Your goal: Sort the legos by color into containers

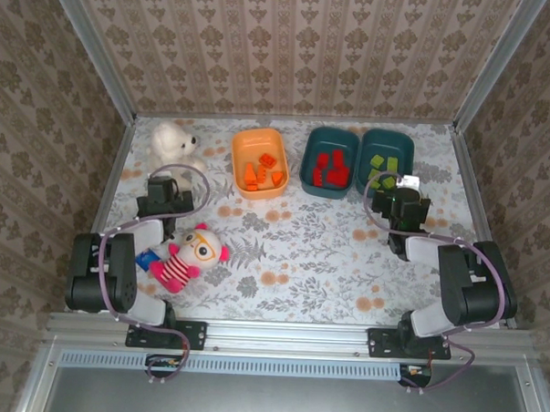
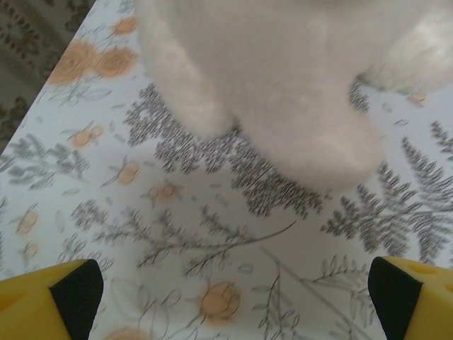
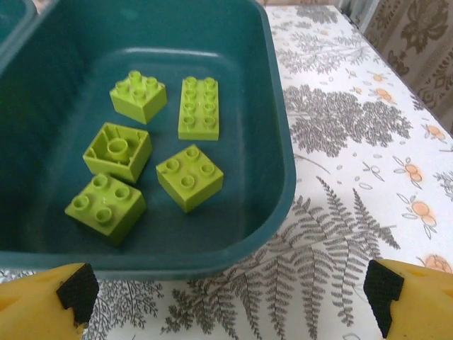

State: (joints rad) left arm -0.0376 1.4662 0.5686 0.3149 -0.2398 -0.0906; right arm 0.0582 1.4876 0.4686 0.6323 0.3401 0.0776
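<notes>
Three tubs stand in a row at the back. The orange tub (image 1: 238,150) holds several orange legos (image 1: 263,174). The middle teal tub (image 1: 333,133) holds red legos (image 1: 331,169). The right teal tub (image 1: 388,134) holds light green legos (image 1: 382,170). My right gripper (image 1: 400,197) is open just in front of this tub, nothing between its fingers. In the right wrist view, several green legos (image 3: 190,177) lie inside the teal tub (image 3: 272,120), beyond the open right gripper (image 3: 230,297). My left gripper (image 1: 169,181) (image 2: 233,297) is open and empty over bare cloth.
A white plush bear (image 1: 173,142) (image 2: 283,85) sits close ahead of the left gripper. A pink striped plush doll (image 1: 193,253) lies by the left arm, with a small blue item (image 1: 147,260) beside it. Metal frame posts and patterned walls enclose the table.
</notes>
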